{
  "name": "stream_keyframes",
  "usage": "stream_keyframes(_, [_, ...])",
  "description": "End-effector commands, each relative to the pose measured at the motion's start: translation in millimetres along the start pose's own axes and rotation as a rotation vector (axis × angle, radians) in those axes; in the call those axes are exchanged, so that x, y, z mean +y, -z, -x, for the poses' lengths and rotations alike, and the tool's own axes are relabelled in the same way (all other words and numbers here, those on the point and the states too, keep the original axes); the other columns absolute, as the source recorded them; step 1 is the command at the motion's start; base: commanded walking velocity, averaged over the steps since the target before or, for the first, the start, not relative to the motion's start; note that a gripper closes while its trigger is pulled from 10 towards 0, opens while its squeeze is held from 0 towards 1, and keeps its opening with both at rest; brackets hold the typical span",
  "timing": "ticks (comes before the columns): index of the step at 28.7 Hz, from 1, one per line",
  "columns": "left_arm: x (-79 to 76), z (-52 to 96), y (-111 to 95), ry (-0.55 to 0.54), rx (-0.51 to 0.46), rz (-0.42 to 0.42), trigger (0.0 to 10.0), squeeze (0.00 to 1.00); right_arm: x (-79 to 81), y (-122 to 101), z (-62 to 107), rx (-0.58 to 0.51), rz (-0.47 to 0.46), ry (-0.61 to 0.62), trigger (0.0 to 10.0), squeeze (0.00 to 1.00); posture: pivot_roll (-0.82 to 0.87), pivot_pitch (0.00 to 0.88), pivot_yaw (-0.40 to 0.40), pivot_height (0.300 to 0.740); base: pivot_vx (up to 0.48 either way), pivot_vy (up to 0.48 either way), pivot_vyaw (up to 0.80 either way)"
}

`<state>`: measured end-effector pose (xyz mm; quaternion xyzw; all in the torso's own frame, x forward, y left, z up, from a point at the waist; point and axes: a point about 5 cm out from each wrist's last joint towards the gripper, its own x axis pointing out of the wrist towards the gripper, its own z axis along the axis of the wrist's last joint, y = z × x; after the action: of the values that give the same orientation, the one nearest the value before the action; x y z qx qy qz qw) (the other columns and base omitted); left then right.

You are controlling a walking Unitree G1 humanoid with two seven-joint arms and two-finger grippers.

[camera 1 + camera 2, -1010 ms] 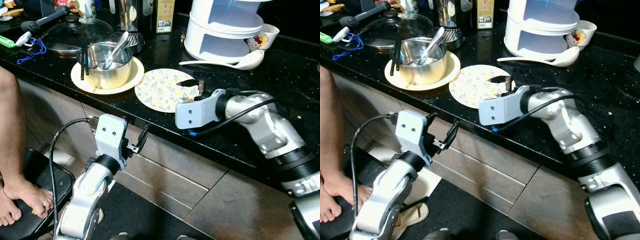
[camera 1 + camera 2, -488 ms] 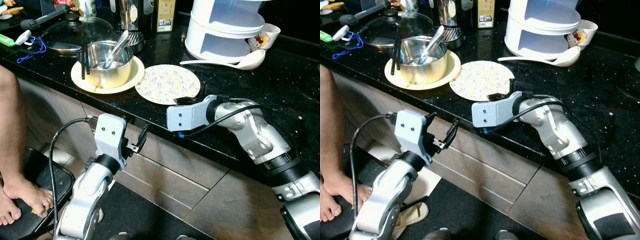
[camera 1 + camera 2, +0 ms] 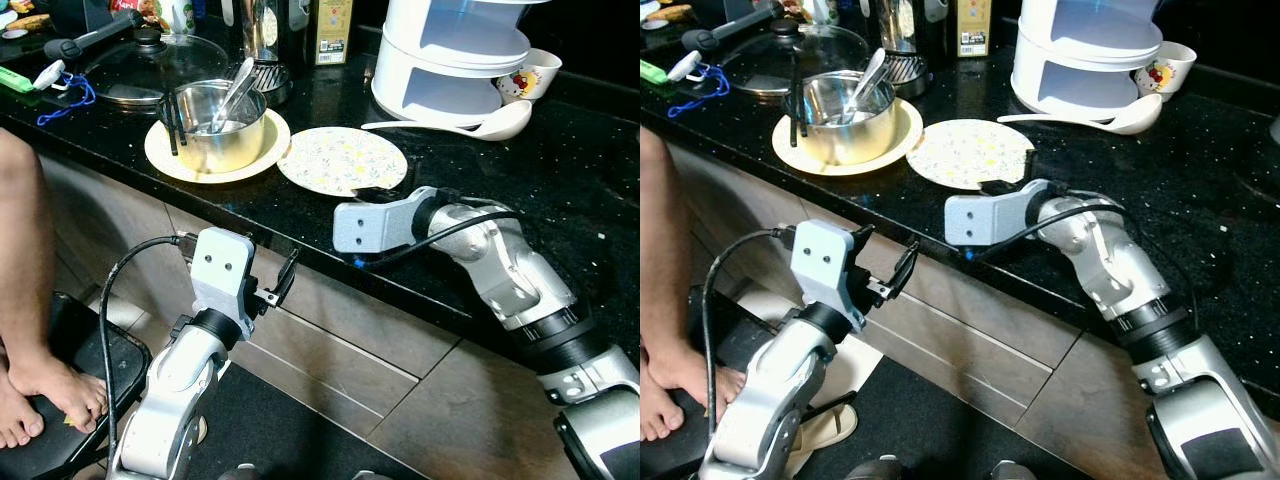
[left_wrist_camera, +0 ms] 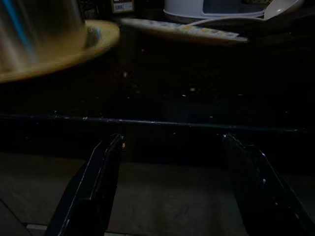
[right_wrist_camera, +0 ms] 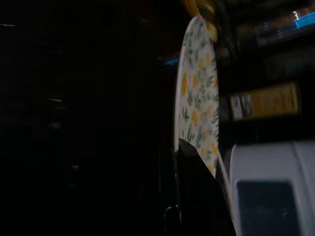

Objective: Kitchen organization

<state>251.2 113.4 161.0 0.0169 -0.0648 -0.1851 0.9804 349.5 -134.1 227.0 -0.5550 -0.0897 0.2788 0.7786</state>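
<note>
Right hand [image 3: 372,192]: just above the bench [image 3: 600,190], fingers pinching the near rim of the plate [image 3: 340,159].
Plate: floral, tilted just off bench, just ahead of right hand.
Pot [image 3: 213,125]: on yellow dish [image 3: 268,140], left of plate.
Left hand [image 4: 172,182]: fingers spread apart, below bench edge.

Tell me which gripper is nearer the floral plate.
Right. The right gripper sits at the floral plate's near edge; the left gripper hangs below the countertop, in front of the cabinet.
</note>
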Motion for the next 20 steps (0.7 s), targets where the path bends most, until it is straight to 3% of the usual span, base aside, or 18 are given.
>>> stream_keyframes(1, [-2.1,1.6,-0.3,0.007,0.005,0.005,10.0,0.00,-2.4,11.8,4.7,0.020,-0.065,0.037,0.0,0.00,0.06,0.103,-0.044,0.740,0.000,0.000,0.00])
stream_keyframes(3, [-2.3,1.5,-0.4,0.009,0.006,0.005,10.0,0.00,-4.9,18.4,8.1,0.036,-0.050,0.047,0.0,0.00,0.06,0.107,-0.043,0.740,0.000,0.000,0.00])
stream_keyframes(7, [-2.6,1.5,-0.4,0.013,0.007,0.006,10.0,0.00,-12.6,45.7,22.2,0.150,0.069,0.053,0.0,0.00,0.06,0.111,-0.039,0.740,0.000,0.000,0.00])
stream_keyframes(11, [-2.8,1.5,-0.7,0.015,0.008,0.007,10.0,0.00,-22.6,54.9,32.5,0.163,0.054,0.090,0.0,0.00,0.06,0.116,-0.033,0.740,0.000,0.000,0.00])
stream_keyframes(15, [-2.8,1.1,-1.4,0.017,0.007,0.007,10.0,0.00,-28.4,44.7,39.7,-0.009,-0.174,0.106,0.0,0.00,0.06,0.116,-0.033,0.740,0.000,0.000,0.00])
stream_keyframes(17, [-2.3,0.5,-2.3,0.018,0.004,0.007,10.0,0.00,-29.9,28.8,42.8,-0.172,-0.356,0.090,0.0,0.00,0.05,0.117,-0.028,0.740,0.000,0.000,0.00])
stream_keyframes(18, [-2.3,0.5,-2.3,0.018,0.004,0.007,10.0,0.00,-29.9,28.8,42.8,-0.172,-0.356,0.090,0.0,0.00,0.05,0.117,-0.028,0.740,0.000,0.000,0.00])
stream_keyframes(20, [-1.6,-0.1,-3.0,0.019,0.003,0.005,10.0,0.00,-31.5,15.4,46.8,-0.308,-0.498,0.070,0.0,0.00,0.06,0.119,-0.027,0.740,0.000,0.000,0.00])
